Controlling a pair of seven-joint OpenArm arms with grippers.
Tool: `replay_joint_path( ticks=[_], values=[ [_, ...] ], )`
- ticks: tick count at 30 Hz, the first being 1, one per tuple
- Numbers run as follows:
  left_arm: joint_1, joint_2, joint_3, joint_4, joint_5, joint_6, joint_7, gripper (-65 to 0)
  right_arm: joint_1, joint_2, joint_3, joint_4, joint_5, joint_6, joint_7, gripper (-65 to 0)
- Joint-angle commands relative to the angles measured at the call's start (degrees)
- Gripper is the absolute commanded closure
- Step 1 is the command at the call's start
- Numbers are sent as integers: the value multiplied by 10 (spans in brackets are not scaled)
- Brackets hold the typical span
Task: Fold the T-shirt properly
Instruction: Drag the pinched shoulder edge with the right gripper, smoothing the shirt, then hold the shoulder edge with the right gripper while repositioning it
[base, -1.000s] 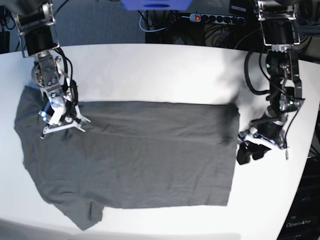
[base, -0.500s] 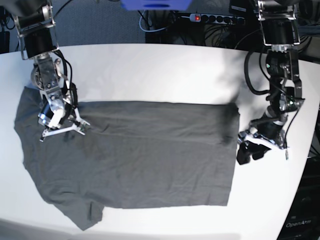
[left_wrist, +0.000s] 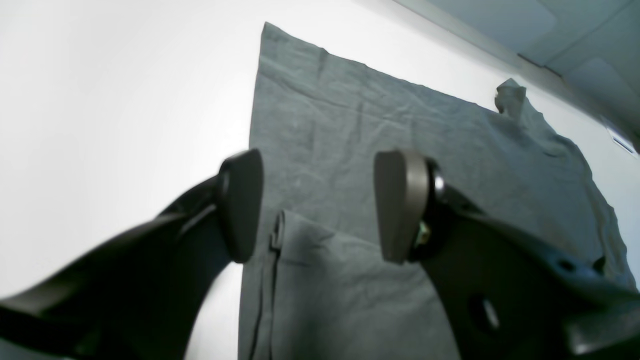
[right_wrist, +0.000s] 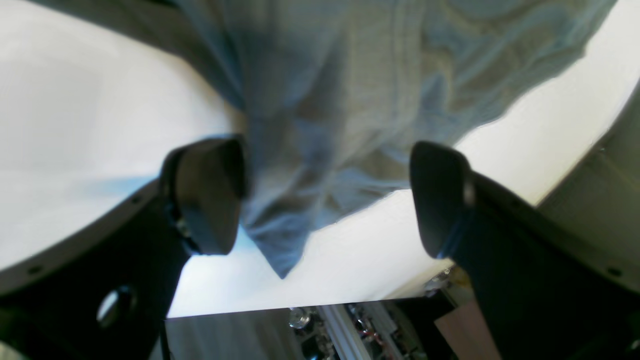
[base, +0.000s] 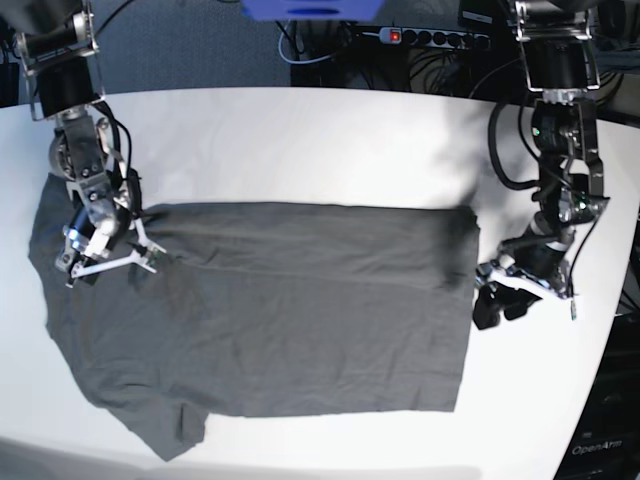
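T-shirt: A plain dark grey T-shirt was spread flat on the white table, its top part folded down into a straight edge; one short sleeve was seen jutting from its near edge and the other beyond its upper corner on the base view's left.

Right gripper: The right gripper was positioned over the T-shirt's upper corner on the base view's left, fingers spread wide; in the right wrist view loose grey cloth was seen between the fingers but was clasped by neither.

Left gripper: The left gripper was held just beside the T-shirt's opposite short edge, over bare table; in the left wrist view its fingers were parted with nothing between them, the hem lying below.

Surroundings: A power strip with a red switch and tangled dark cables were seen beyond the table's far edge, behind the T-shirt. A blue object was cut off at the frame's top.

Obstructions: Nothing else was seen lying on the T-shirt or the table round it.

Containers: None could be made out.
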Motion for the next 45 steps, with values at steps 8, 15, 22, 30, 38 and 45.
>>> replay_joint_path(
  ticks=[8, 15, 22, 30, 38, 45],
  values=[
    [-11, -7, -3, 11, -6, -6, -13, -352, 5, 38, 5, 19, -8, -1, -7, -502],
    [-11, -7, -3, 12, -6, -6, -13, -352, -16, 38, 5, 18, -8, -1, -2, -502],
    [-11, -7, -3, 10, -6, -6, -13, -352, -14, 49, 5, 17, -47, -1, 27, -502],
    [-9, -15, -3, 13, -6, -6, -13, -352, -14, 25, 7, 16, -152, -1, 72, -502],
    [-7, -15, -3, 13, -6, -6, -13, -352, 9, 16, 5, 17, -177, 1, 106, -502],
    [-7, -15, -3, 13, -6, -6, -13, -352, 8, 25, 6, 16, -178, 1, 134, -502]
  ],
)
